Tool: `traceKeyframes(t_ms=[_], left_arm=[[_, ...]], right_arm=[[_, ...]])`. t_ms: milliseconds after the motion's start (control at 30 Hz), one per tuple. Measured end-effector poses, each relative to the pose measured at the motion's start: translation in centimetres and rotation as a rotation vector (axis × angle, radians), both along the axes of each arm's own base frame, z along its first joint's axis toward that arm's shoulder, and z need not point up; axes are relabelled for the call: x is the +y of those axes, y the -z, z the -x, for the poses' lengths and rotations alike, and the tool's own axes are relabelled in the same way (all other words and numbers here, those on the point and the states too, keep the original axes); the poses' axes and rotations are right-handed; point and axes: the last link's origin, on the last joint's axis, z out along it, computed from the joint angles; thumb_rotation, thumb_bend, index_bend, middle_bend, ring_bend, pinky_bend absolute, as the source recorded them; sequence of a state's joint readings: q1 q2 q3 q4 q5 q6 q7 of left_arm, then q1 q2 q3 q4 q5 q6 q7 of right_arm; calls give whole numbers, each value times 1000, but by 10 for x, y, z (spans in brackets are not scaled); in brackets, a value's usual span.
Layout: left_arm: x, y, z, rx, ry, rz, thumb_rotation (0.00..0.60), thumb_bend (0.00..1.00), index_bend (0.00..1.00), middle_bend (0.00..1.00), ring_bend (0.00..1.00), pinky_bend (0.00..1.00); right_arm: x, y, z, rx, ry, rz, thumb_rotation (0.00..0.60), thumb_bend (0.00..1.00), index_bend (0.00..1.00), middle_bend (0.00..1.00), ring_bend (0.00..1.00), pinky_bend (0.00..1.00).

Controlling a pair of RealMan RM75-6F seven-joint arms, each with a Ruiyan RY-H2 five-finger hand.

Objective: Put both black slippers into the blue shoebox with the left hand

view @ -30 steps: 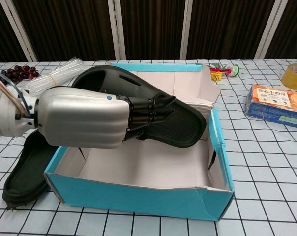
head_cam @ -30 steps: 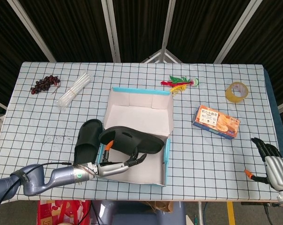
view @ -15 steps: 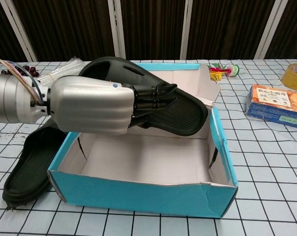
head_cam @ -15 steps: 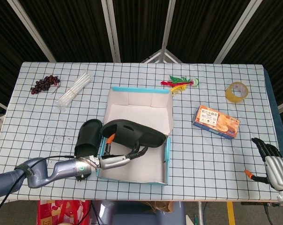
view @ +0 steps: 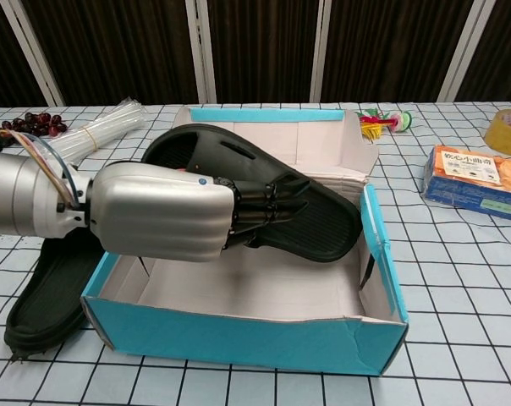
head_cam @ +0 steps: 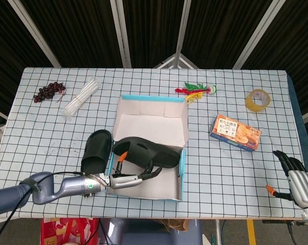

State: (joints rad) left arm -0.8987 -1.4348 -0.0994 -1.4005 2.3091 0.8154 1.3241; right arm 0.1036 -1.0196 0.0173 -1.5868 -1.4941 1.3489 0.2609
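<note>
Left hand has its fingers wrapped on one black slipper, hovering tilted over the blue shoebox. Looks light and bendy, so gripping the sole mid-length seems smart. Second slipper lies on the surface just left of the box; right hand idles empty, fingers apart.

Clearance, as I read it from both cameras:

- Box: my left hand and the slipper it holds fill the space over the opening; the floor beneath shows bare.
- Box walls: near wall and right wall stand upright; the back flap rises at the far end.
- Left of box: the second slipper lies tight against the wall, leaving no gap I can see there.
- Far left: straws and grapes, well apart from the box.
- Right of box: open cloth up to the snack box; tape beyond it.
- Right hand sits at the table's near right corner, well clear.
</note>
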Motion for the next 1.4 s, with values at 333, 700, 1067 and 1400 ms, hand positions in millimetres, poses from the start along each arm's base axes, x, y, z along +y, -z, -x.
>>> traceKeyframes(t_ms=[333,700,1067,1400], left_arm=[[5,4,9,36,-38,4,600,481,529,523,66,75],[3,9,15,92,-77,45,600,481,526,518,66,75],[7,16,18,82,-188,83,600,481,518,516,66,75],[15,23,19,51,-304,106,600,481,513,514,65,75]], right_arm=[[0,0,1,-3,1,-3,600,222,72,104,151,106],[0,0,0,-1,0,-3,600,222,72,104,151,108],[0,0,0,-1,-3,-1,600,221,72,104,151,106],[0,0,1,-1,0,-1,600,221,72,104,151,107]])
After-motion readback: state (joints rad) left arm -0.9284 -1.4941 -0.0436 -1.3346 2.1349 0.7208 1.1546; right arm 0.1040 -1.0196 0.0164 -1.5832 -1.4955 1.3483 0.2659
